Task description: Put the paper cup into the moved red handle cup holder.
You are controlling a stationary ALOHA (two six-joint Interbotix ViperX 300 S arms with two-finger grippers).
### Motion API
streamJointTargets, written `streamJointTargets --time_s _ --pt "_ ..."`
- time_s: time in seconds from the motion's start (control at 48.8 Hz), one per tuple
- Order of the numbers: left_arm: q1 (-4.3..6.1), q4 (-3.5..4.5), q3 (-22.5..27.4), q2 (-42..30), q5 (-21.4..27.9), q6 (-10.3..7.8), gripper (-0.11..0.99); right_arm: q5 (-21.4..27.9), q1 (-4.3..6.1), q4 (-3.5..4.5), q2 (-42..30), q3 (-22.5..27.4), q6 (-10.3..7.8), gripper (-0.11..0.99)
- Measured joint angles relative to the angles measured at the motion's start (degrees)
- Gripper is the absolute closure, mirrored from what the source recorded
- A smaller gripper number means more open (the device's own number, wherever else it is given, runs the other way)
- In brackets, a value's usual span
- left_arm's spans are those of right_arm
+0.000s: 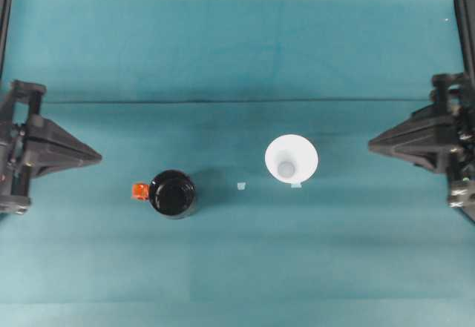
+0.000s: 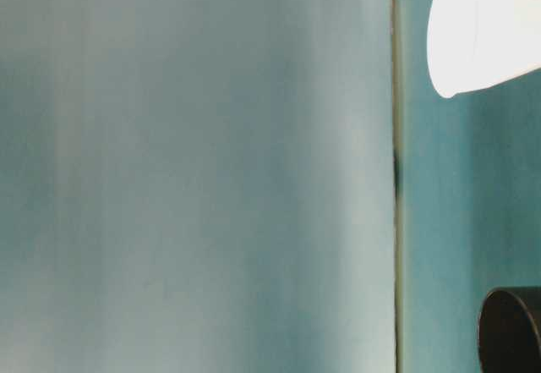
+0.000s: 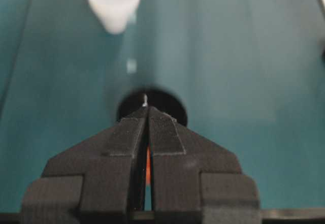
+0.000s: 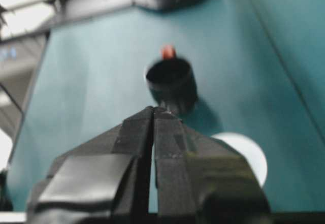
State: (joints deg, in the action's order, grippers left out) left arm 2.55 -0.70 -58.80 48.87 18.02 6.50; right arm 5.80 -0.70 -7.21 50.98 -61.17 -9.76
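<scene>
On teal cloth, our grippers (image 1: 96, 155) (image 1: 373, 146) wait shut and empty, cup (image 1: 292, 159) standing apart from holder (image 1: 173, 193), nothing yet grasped.

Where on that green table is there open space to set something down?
Nearly everywhere. The cloth is bare beyond and in front of the paper cup and the red handle cup holder. The gap between them holds only a tiny white scrap. The left gripper and right gripper crowd the side edges.
</scene>
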Motion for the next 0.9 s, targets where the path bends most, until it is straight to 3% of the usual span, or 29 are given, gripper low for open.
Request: streamJointTargets --time_s 0.512,0.902 --pt "0.35 0.0 7.29 -17.58 14.85 -0.26 0.85 6.94 0.0 0.0 -4.48 1.76 -0.97 0.97" --pt "0.35 -0.09 8.35 -21.09 15.56 -0.09 0.85 7.82 0.18 0.0 -4.39 1.76 -1.05 0.97"
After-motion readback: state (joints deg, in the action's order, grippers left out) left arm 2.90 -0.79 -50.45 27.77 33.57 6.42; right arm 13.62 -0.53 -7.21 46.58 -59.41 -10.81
